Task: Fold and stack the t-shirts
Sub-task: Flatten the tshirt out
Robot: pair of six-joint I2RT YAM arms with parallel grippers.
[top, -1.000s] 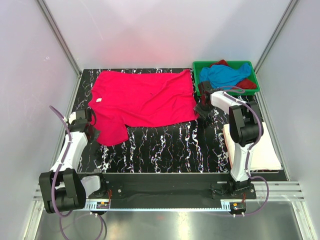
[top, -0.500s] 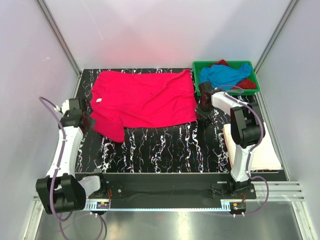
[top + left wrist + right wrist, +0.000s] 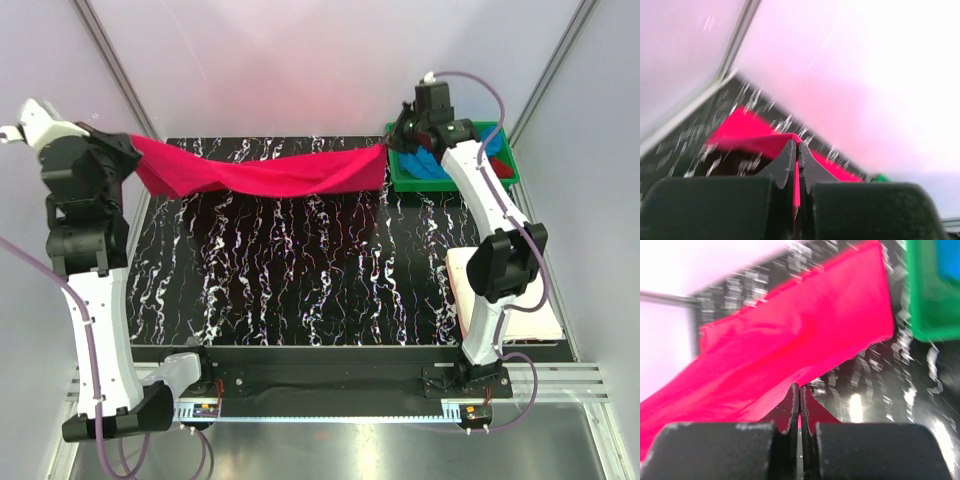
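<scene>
The hot pink t-shirt (image 3: 260,178) hangs in the air as a sagging band over the back of the black marbled table (image 3: 320,280). My left gripper (image 3: 135,152) is raised high at the back left, shut on one end of it. In the left wrist view, pink cloth (image 3: 750,137) is pinched between the closed fingertips of the left gripper (image 3: 798,145). My right gripper (image 3: 392,148), raised at the back right, is shut on the other end. The right wrist view shows the pink t-shirt (image 3: 790,340) stretching away from the right gripper (image 3: 800,386).
A green tray (image 3: 470,184) at the back right holds a sky blue t-shirt (image 3: 430,165) and a dark red one (image 3: 505,168); its corner (image 3: 930,300) shows in the right wrist view. A flat white folded piece (image 3: 515,300) lies at the right edge. Pale walls enclose the table.
Both arms have swung up and back, lifting the pink t-shirt from lying flat on the table into the air. The right gripper closed on its edge during this.
</scene>
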